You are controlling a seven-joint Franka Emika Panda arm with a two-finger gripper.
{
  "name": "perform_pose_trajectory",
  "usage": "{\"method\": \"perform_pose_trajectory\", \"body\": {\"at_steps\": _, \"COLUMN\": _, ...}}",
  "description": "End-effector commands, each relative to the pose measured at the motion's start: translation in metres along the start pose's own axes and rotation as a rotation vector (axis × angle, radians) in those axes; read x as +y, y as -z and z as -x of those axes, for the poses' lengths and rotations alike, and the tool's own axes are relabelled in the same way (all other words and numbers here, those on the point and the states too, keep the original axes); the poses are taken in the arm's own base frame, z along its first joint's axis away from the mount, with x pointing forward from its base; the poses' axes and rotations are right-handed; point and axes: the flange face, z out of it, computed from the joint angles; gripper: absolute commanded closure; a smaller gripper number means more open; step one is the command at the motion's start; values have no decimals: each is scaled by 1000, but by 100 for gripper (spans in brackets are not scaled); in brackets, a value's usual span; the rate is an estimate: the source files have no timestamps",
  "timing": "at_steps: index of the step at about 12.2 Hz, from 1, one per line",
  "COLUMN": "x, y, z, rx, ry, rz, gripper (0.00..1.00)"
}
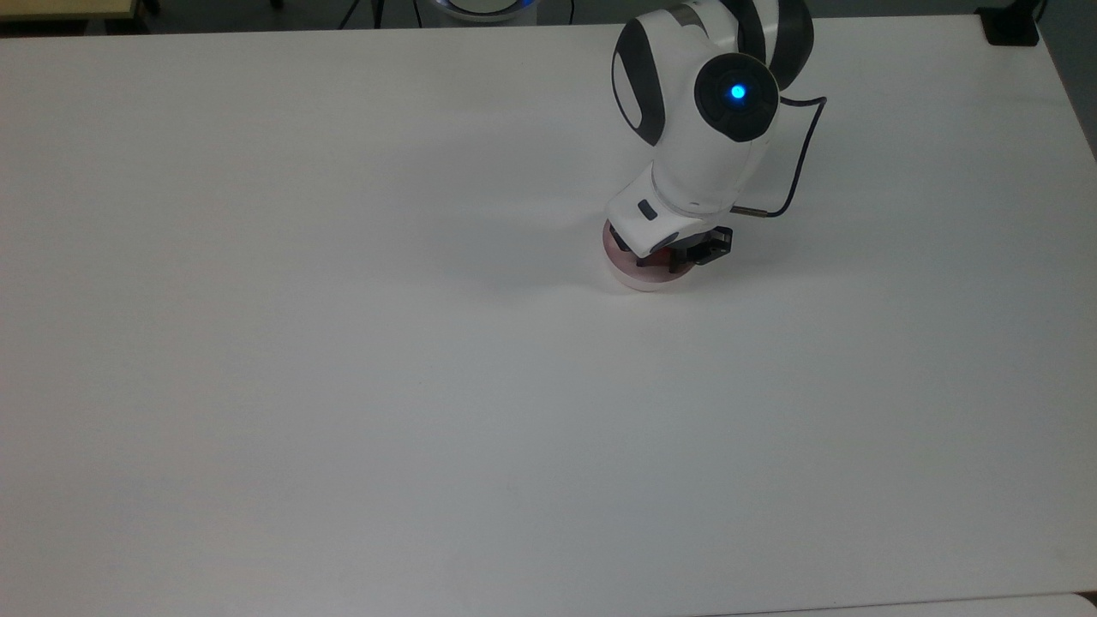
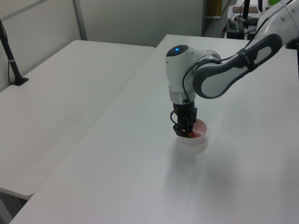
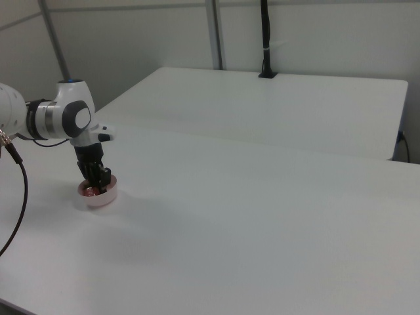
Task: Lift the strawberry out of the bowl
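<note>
The pale pink bowl [image 1: 636,278] sits on the white table [image 1: 343,343], right of centre in the top view. My gripper [image 1: 662,257] reaches straight down into it, with its tip low inside the rim. A patch of red, the strawberry [image 1: 655,255], shows just under the gripper. In the left view the gripper [image 2: 185,131] stands in the left part of the bowl [image 2: 200,139], and red strawberry [image 2: 192,135] shows beside it. The right view has the gripper [image 3: 96,183] inside the bowl [image 3: 100,200]. Most of the strawberry is hidden by the hand.
A second white table [image 2: 60,93] adjoins along the left view's left. A black post [image 3: 265,39] stands on the far table. The arm's cable [image 1: 793,163] loops beside the wrist.
</note>
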Motion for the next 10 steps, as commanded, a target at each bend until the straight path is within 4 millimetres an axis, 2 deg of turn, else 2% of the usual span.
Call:
{"method": "perform_pose_trajectory", "body": {"at_steps": 1, "x": 4, "y": 2, "z": 0, "rx": 7, "ry": 5, "rz": -22, "gripper": 62}}
{"method": "perform_pose_trajectory", "body": {"at_steps": 4, "x": 6, "y": 7, "z": -1, "rx": 1, "ry": -9, "rz": -38, "gripper": 65}}
{"method": "perform_pose_trajectory", "body": {"at_steps": 6, "x": 11, "y": 17, "z": -5, "rx": 10, "ry": -25, "rz": -56, "gripper": 65}}
{"method": "perform_pose_trajectory", "body": {"at_steps": 7, "x": 12, "y": 20, "z": -6, "rx": 12, "ry": -7, "rz": -61, "gripper": 59}}
{"method": "perform_pose_trajectory", "body": {"at_steps": 8, "x": 15, "y": 19, "z": -5, "rx": -3, "ry": 55, "rz": -58, "gripper": 4}}
{"method": "perform_pose_trajectory", "body": {"at_steps": 10, "x": 17, "y": 18, "z": -1, "rx": -41, "ry": 144, "rz": -43, "gripper": 0}}
